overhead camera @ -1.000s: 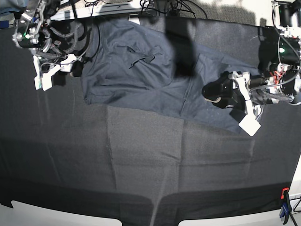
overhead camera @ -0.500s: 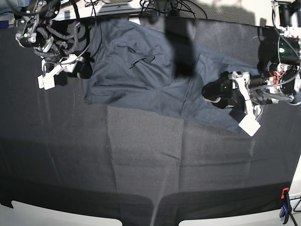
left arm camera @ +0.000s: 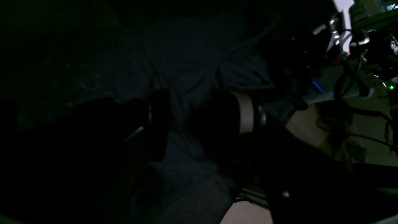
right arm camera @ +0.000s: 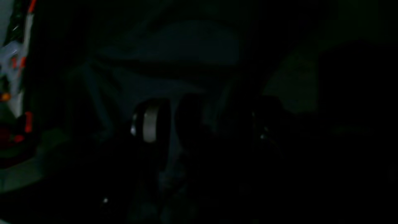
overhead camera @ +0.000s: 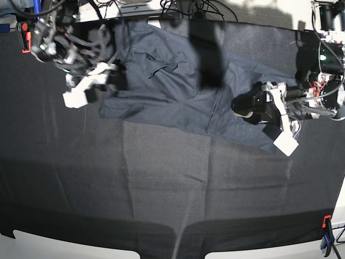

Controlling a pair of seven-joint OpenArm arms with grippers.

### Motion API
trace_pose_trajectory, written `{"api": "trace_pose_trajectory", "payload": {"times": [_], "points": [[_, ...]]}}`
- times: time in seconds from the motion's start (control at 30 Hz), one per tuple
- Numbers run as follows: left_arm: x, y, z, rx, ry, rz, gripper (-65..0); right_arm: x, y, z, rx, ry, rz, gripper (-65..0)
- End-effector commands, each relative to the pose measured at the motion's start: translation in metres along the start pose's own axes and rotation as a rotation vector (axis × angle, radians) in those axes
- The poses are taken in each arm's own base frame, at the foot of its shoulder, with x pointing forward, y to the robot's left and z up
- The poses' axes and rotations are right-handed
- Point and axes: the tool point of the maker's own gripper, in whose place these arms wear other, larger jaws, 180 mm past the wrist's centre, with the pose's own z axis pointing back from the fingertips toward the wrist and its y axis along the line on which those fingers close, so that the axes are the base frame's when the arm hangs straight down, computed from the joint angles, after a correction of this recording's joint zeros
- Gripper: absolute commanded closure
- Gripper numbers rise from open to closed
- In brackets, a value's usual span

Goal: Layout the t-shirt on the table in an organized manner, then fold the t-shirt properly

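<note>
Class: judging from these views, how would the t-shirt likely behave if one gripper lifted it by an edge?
The t-shirt already lies creased and bunched, so it would probably drape limply. It looks thin, so likely light. On the cloth-covered table it may drag rather than slide.

Very dark frame; little can be made out. Dim navy fabric of the t-shirt (right arm camera: pixel 174 53) is seen across the far centre, with folds running down its left part. The right gripper (right arm camera: pixel 202 124) is seen near the middle, jaws apart, one finger (right arm camera: pixel 150 124) showing a pale grey band. Red and orange parts are seen at the left edge.
</note>
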Motion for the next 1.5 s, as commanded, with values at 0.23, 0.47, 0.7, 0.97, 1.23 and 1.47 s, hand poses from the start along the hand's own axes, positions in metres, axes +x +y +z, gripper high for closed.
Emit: {"api": "trace_pose_trajectory", "payload": {"times": [0.23,0.47,0.7,0.97,1.23,1.47], "points": [[0.014,-0.002,0.006,-0.006,-0.038,-0.032,-26.9,0.027,0.027,-0.028,0.041,-0.043,0.076,-26.7],[0.013,-0.002,0.006,-0.006,-0.036,-0.031,-26.9,0.032,0.012,-0.027,-0.035,-0.028,0.081,0.0],[0.013,-0.002,0.006,-0.005,-0.035,-0.031,-26.9,0.063,-0.030,0.009,-0.170,-0.063,0.071,0.0],[0.017,-0.012,-0.006,-0.043,-0.067,-0.011,-26.9,0.143,-0.085,0.063,-0.392,-0.169,0.121,0.0],[0.028,-0.041,-0.035,-0.140,-0.152,0.034,-26.9,0.205,-0.083,0.070,-0.456,-0.255,0.103,0.0],[0.023,-0.044,-0.063,-0.078,-0.178,0.054,-26.9,0.219,-0.029,0.018,-0.310,-0.253,0.131,0.0]]}}
